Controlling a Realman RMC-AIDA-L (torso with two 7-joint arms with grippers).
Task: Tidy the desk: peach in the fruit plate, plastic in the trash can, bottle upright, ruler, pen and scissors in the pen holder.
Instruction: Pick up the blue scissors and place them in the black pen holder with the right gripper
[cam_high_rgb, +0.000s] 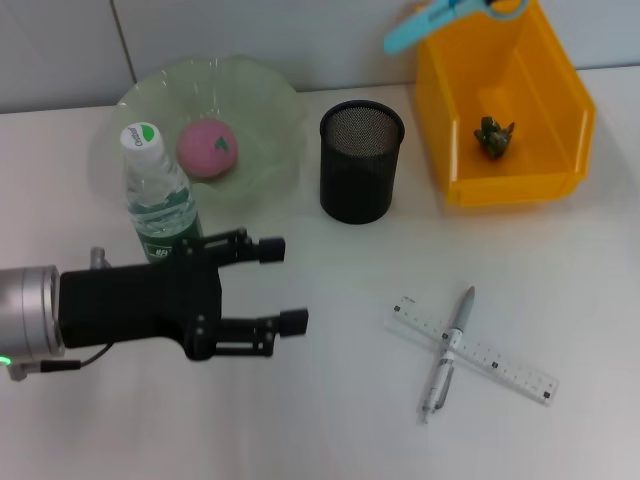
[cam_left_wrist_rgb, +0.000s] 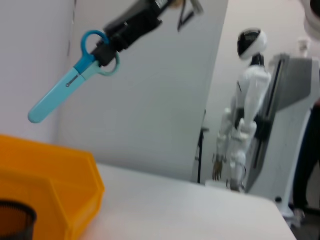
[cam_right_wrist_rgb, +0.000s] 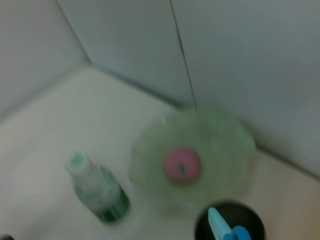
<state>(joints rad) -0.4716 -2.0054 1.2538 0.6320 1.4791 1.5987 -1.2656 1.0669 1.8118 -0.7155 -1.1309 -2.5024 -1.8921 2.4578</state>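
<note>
Head view: the left end effector (cam_high_rgb: 287, 285) hovered with fingers apart just before the one upright bottle (cam_high_rgb: 158, 195); open worktop (cam_high_rgb: 330, 420) lay between it and the crossed pen (cam_high_rgb: 448, 352) and ruler (cam_high_rgb: 473, 348).

Left wrist view: the right end effector (cam_left_wrist_rgb: 107, 47) was clamped on the scissors (cam_left_wrist_rgb: 70, 85) above the yellow bin (cam_left_wrist_rgb: 50, 185).

Right wrist view: one peach (cam_right_wrist_rgb: 181, 164) sat in the plate (cam_right_wrist_rgb: 225, 150); the scissors' tip hung over the holder (cam_right_wrist_rgb: 252, 225).

Head view looks down on the desk (cam_high_rgb: 300, 420) from above; left wrist view sits low near the tabletop, facing sideways past the yellow bin (cam_left_wrist_rgb: 50, 175); right wrist view looks down from high, sharing the green plate (cam_right_wrist_rgb: 220, 145) with head view
</note>
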